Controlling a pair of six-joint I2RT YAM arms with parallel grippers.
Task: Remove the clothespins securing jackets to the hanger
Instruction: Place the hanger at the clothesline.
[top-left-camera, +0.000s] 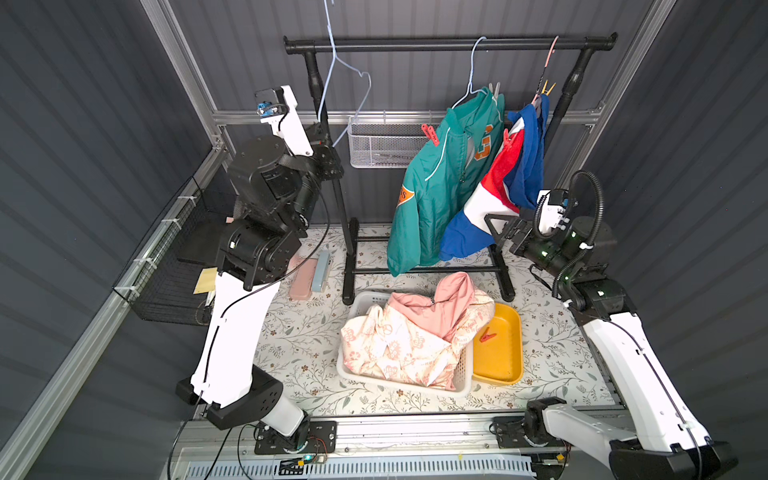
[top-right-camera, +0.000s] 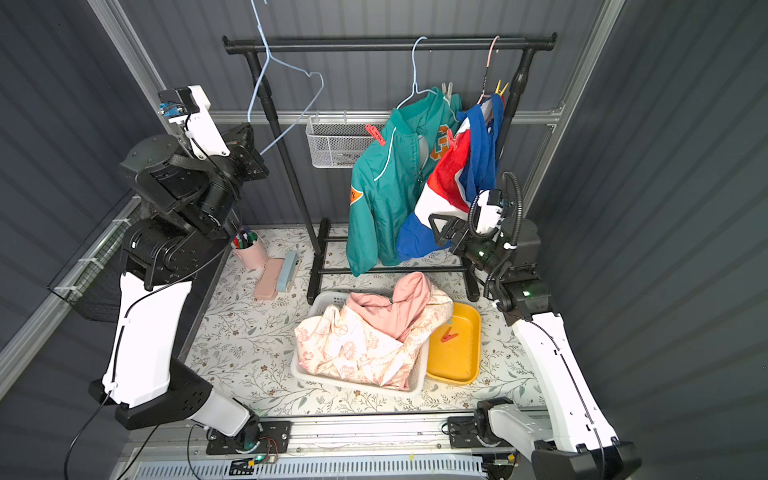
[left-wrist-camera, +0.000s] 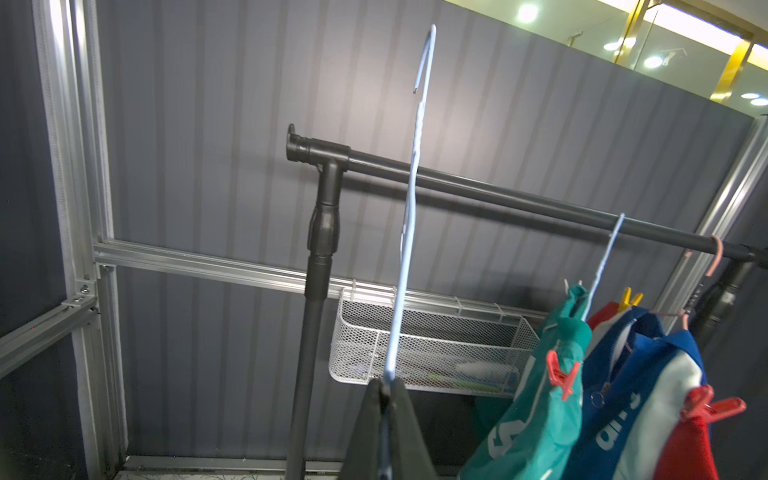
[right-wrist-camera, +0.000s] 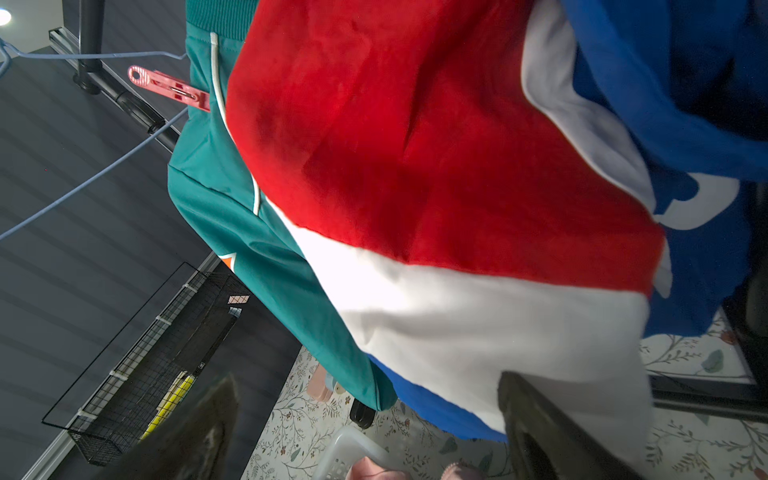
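My left gripper (left-wrist-camera: 386, 386) is shut on the lower wire of a bare light-blue hanger (top-left-camera: 345, 79), whose hook is raised above the black rail (top-left-camera: 449, 43). The teal jacket (top-left-camera: 440, 183) hangs on a blue hanger with a red clothespin (top-left-camera: 430, 134) at its shoulder and a pale one (top-left-camera: 495, 89) near the collar. Beside it hangs the red-white-blue jacket (top-left-camera: 498, 178), carrying a red clothespin (top-left-camera: 506, 137) and a yellow one (top-left-camera: 548, 88). My right gripper (top-left-camera: 496, 226) stands open just below that jacket's white band (right-wrist-camera: 457, 316). The cream-and-pink jacket (top-left-camera: 415, 332) lies in the white basket (top-left-camera: 357, 307).
A yellow tray (top-left-camera: 505, 365) beside the white basket holds one red clothespin (top-left-camera: 488, 334). A silver mesh basket (top-left-camera: 382, 145) hangs on the back frame. Two cases (top-left-camera: 309, 274) and a cup of pens (top-right-camera: 248, 249) sit at the left. A black wire basket (top-left-camera: 166, 286) hangs off the left edge.
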